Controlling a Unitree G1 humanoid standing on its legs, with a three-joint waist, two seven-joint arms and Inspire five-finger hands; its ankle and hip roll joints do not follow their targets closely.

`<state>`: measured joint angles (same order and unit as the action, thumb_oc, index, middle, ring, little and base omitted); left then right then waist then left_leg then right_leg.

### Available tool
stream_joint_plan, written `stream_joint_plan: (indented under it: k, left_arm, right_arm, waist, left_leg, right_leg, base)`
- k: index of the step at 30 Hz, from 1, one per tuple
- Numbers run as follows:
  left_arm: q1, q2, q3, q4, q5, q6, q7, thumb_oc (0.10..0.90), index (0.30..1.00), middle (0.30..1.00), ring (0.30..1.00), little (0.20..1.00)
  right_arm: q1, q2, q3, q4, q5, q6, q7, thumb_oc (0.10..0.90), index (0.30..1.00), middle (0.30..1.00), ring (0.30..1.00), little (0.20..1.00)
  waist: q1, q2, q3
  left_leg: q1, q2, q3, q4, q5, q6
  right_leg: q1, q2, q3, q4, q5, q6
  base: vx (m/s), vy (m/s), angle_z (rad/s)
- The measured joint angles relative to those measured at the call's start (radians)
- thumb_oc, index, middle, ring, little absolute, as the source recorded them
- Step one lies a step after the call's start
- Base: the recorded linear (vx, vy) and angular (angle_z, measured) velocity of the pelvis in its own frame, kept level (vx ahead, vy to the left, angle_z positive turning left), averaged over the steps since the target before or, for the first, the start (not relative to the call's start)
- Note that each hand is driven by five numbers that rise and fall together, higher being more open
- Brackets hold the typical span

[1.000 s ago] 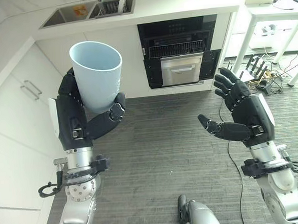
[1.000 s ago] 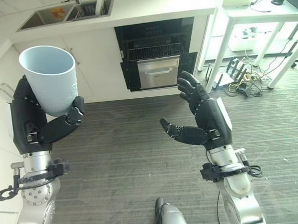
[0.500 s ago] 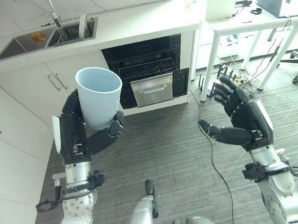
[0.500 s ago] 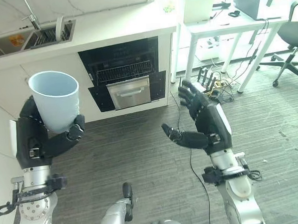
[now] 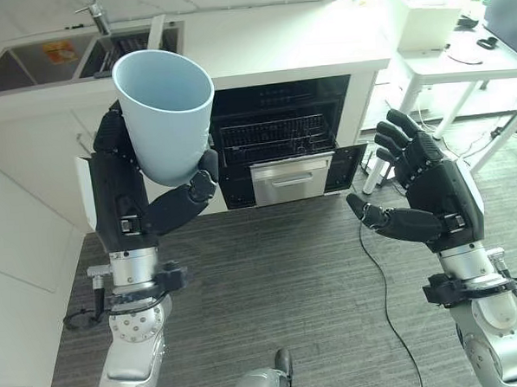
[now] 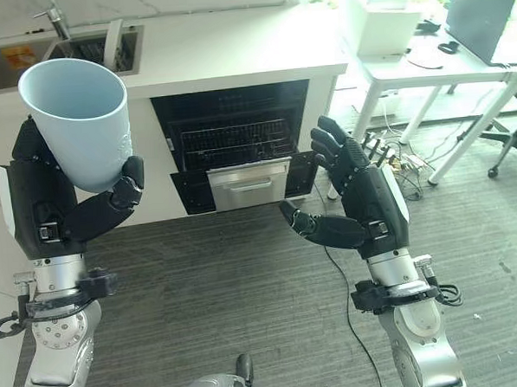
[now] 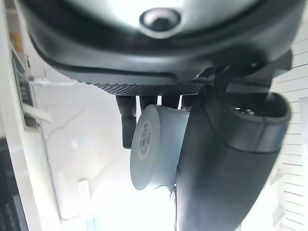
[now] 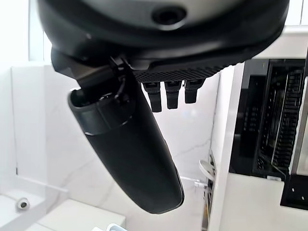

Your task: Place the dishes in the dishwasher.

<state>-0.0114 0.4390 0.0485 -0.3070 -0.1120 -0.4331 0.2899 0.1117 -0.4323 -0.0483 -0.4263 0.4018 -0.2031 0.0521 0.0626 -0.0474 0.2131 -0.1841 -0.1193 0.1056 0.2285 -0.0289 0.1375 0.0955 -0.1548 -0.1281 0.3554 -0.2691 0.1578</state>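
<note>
Left robot hand (image 5: 125, 205): raised upright on a vertical forearm, fingers and thumb curled around a held object. Right robot hand (image 5: 433, 206): raised, palm inward, fingers spread straight, thumb extended.

Cup (image 5: 166, 114): smooth matt plastic. Dishwasher (image 5: 277, 140): shiny black front, wire metal rack (image 5: 276, 139), brushed metal drawer (image 5: 292, 179). Counter (image 5: 277, 45): smooth white. Floor (image 5: 298, 287): rough grey carpet.
</note>
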Motion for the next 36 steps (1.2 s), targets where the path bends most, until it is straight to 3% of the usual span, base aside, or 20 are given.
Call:
stream_joint_plan:
  k: [1,2,3,4,5,6,7,8,9,10,12,16,18,19,20,22,25,28,32,36]
  left_arm:
    - [0.008,-0.001,0.004,0.001,0.001,0.000,-0.009,0.400,0.300,0.300,0.300,0.300]
    - [0.025,-0.007,0.015,0.001,0.001,0.001,-0.020,0.400,0.300,0.300,0.300,0.300]
    - [0.041,-0.006,0.015,0.001,0.003,0.006,-0.023,0.400,0.300,0.300,0.300,0.300]
    - [0.063,-0.007,0.018,-0.002,0.008,0.008,-0.018,0.400,0.300,0.300,0.300,0.300]
    - [0.063,-0.021,0.022,-0.001,0.008,0.013,-0.004,0.400,0.300,0.300,0.300,0.300]
    - [0.062,-0.016,0.015,0.000,0.011,0.021,0.004,0.400,0.300,0.300,0.300,0.300]
    - [0.059,-0.004,0.006,0.002,0.031,0.025,-0.001,0.400,0.300,0.300,0.300,0.300]
    - [0.061,0.006,0.000,0.005,0.045,0.024,-0.003,0.400,0.300,0.300,0.300,0.300]
    - [0.048,0.023,0.004,0.026,0.045,0.015,0.000,0.400,0.300,0.300,0.300,0.300]
    - [0.026,0.000,0.030,0.044,0.040,0.024,0.013,0.400,0.300,0.300,0.300,0.300]
    - [0.038,-0.031,0.023,0.093,0.041,0.046,0.023,0.400,0.300,0.300,0.300,0.300]
    - [0.071,-0.030,0.013,0.077,0.045,0.052,0.023,0.400,0.300,0.300,0.300,0.300]
    - [0.071,-0.029,0.013,0.047,0.041,0.055,0.030,0.400,0.300,0.300,0.300,0.300]
    - [0.069,-0.029,0.007,0.043,0.040,0.059,0.030,0.400,0.300,0.300,0.300,0.300]
    - [0.085,-0.028,0.003,0.021,0.039,0.068,0.031,0.400,0.300,0.300,0.300,0.300]
    - [0.107,-0.023,0.000,-0.030,0.038,0.067,0.030,0.400,0.300,0.300,0.300,0.300]
    - [0.091,-0.023,-0.004,-0.061,0.038,0.067,0.026,0.400,0.300,0.300,0.300,0.300]
    - [0.102,-0.023,-0.004,-0.063,0.037,0.067,0.023,0.400,0.300,0.300,0.300,0.300]
    - [0.109,-0.024,-0.004,-0.063,0.036,0.065,0.005,0.400,0.300,0.300,0.300,0.300]
    - [0.113,-0.031,-0.017,-0.053,0.037,0.055,0.003,0.400,0.300,0.300,0.300,0.300]
  right_arm:
    - [0.006,0.018,0.000,0.000,0.000,0.000,0.001,0.800,0.900,0.900,0.900,0.900]
    - [0.008,0.044,0.007,0.000,0.000,0.001,0.001,0.800,0.900,0.900,0.900,0.900]
    - [0.022,0.055,0.018,0.000,0.000,0.000,0.001,0.800,0.900,0.900,0.900,0.900]
    - [0.027,0.053,0.041,-0.002,-0.002,-0.002,0.002,0.800,0.900,0.900,0.900,0.900]
    - [0.015,0.050,0.066,0.001,-0.008,-0.008,0.003,0.800,0.900,0.900,0.900,0.900]
    - [0.016,0.047,0.099,0.001,-0.008,-0.008,0.003,0.800,0.900,0.900,0.900,0.900]
    - [0.023,0.035,0.116,0.005,-0.009,-0.008,0.013,0.800,0.900,0.900,0.900,0.900]
    - [0.033,0.034,0.114,0.013,-0.008,-0.010,0.016,0.800,0.900,0.900,0.900,0.900]
    - [0.038,0.050,0.106,0.026,-0.006,-0.016,0.024,0.800,0.900,0.900,0.900,0.900]
    - [0.022,0.008,0.083,0.036,-0.006,-0.018,0.035,0.800,0.900,0.900,0.900,0.900]
    - [0.029,0.013,0.076,0.044,-0.005,-0.008,0.040,0.800,0.900,0.900,0.900,0.900]
    - [0.027,0.012,0.075,0.033,-0.005,-0.006,0.047,0.800,0.900,0.900,0.900,0.900]
    - [-0.006,0.005,0.081,0.036,-0.005,-0.001,0.048,0.800,0.900,0.900,0.900,0.900]
    - [-0.016,-0.002,0.083,0.043,-0.005,0.009,0.047,0.800,0.900,0.900,0.900,0.900]
    - [-0.014,-0.007,0.084,0.040,-0.005,0.018,0.048,0.800,0.900,0.900,0.900,0.900]
    - [-0.010,-0.012,0.066,0.034,-0.005,0.018,0.048,0.800,0.900,0.900,0.900,0.900]
    - [-0.012,-0.051,0.027,0.040,0.000,0.025,0.048,0.800,0.900,0.900,0.900,0.900]
    - [-0.006,-0.060,0.012,0.040,0.017,0.035,0.051,0.800,0.900,0.900,0.900,0.900]
    - [0.008,-0.062,0.007,0.041,0.034,0.037,0.067,0.800,0.900,0.900,0.900,0.900]
    - [0.009,-0.057,0.018,0.041,0.034,0.037,0.071,0.800,0.900,0.900,0.900,0.900]
  waist:
    - [-0.001,-0.008,-0.002]
    - [-0.009,0.005,-0.002]
    - [-0.019,0.002,-0.003]
    - [-0.024,0.007,0.003]
    - [-0.036,0.018,0.008]
    - [-0.043,0.025,0.008]
    - [-0.065,0.034,0.008]
    - [-0.062,0.032,0.006]
    - [-0.069,-0.012,0.002]
    - [-0.075,-0.002,0.025]
    - [-0.103,0.041,0.051]
    - [-0.090,0.028,0.050]
    - [-0.078,0.026,0.046]
    - [-0.086,0.022,0.044]
    - [-0.083,0.016,0.035]
    - [-0.093,0.020,0.000]
    - [-0.112,0.027,-0.007]
    - [-0.111,0.032,-0.010]
    - [-0.112,0.033,-0.010]
    - [-0.100,0.028,-0.007]
  left_leg:
    - [0.003,-0.012,-0.013,0.013,-0.014,0.015]
    - [-0.002,0.009,-0.034,0.033,-0.015,0.011]
    - [0.010,0.008,-0.034,0.045,-0.028,0.018]
    - [0.022,0.001,-0.040,0.059,-0.056,0.060]
    - [0.016,0.009,-0.037,0.075,-0.062,0.058]
    - [0.010,0.009,-0.025,0.063,-0.049,0.037]
    - [0.013,0.010,-0.027,0.058,-0.044,0.022]
    - [0.026,0.010,-0.012,0.039,-0.062,-0.050]
    - [-0.035,-0.001,-0.003,0.222,-0.140,-0.045]
    - [-0.021,0.010,-0.065,0.290,-0.225,-0.039]
    - [0.009,0.015,-0.090,0.283,-0.233,-0.032]
    - [0.084,0.016,-0.119,0.246,-0.249,-0.063]
    - [0.114,0.039,-0.148,0.222,-0.265,-0.103]
    - [0.155,0.056,-0.165,0.182,-0.259,-0.126]
    - [0.195,0.078,-0.170,0.142,-0.259,-0.146]
    - [0.227,0.140,-0.170,0.084,-0.259,-0.173]
    - [0.261,0.194,-0.148,0.045,-0.213,-0.243]
    - [0.256,0.218,-0.121,0.056,-0.156,-0.258]
    - [0.256,0.215,-0.095,0.043,-0.085,-0.260]
    - [0.220,0.187,-0.047,0.070,-0.093,-0.243]
  right_leg:
    - [-0.019,0.003,0.003,0.039,0.017,0.024]
    - [-0.130,-0.002,0.014,0.286,0.042,0.074]
    - [-0.203,-0.013,0.035,0.425,0.064,0.067]
    - [-0.280,-0.015,0.048,0.500,0.051,0.053]
    - [-0.352,-0.018,0.036,0.524,0.032,0.008]
    - [-0.406,-0.018,0.021,0.436,0.035,-0.021]
    - [-0.405,-0.006,-0.004,0.249,0.058,-0.053]
    - [-0.395,0.002,-0.012,0.071,0.088,-0.092]
    - [-0.396,-0.043,0.022,-0.067,0.108,-0.037]
    - [-0.450,-0.084,0.081,-0.052,0.158,0.049]
    - [-0.516,-0.068,0.115,-0.041,0.222,0.033]
    - [-0.464,-0.049,0.080,-0.058,0.252,-0.005]
    - [-0.408,-0.037,0.028,-0.074,0.324,-0.025]
    - [-0.399,-0.026,0.006,-0.040,0.327,-0.029]
    - [-0.391,-0.012,-0.009,-0.021,0.323,-0.047]
    - [-0.396,0.033,-0.045,0.033,0.253,-0.140]
    - [-0.399,0.071,-0.077,0.091,0.184,-0.184]
    - [-0.392,0.093,-0.080,0.089,0.159,-0.198]
    - [-0.383,0.095,-0.083,0.082,0.135,-0.219]
    - [-0.356,0.089,-0.089,0.052,0.142,-0.214]
  base:
    - [0.14,0.198,0.13]
    - [0.08,0.150,0.11]
    - [0.11,0.110,-0.08]
    - [0.14,0.035,-0.17]
    - [0.16,-0.075,-0.23]
    - [0.21,-0.143,0.08]
    - [0.22,-0.215,0.15]
    - [0.23,-0.232,0.29]
    - [0.36,-0.377,0.14]
    - [0.36,-0.345,0.18]
    - [0.38,-0.412,0.27]
    - [0.26,-0.415,0.26]
    - [0.29,-0.458,0.25]
    - [0.22,-0.347,0.21]
    - [0.20,-0.314,0.15]
    - [0.15,-0.286,0.11]
    - [0.11,-0.247,0.14]
    - [0.07,-0.198,-0.11]
    - [0.07,-0.159,0.02]
    - [0.04,-0.021,0.14]
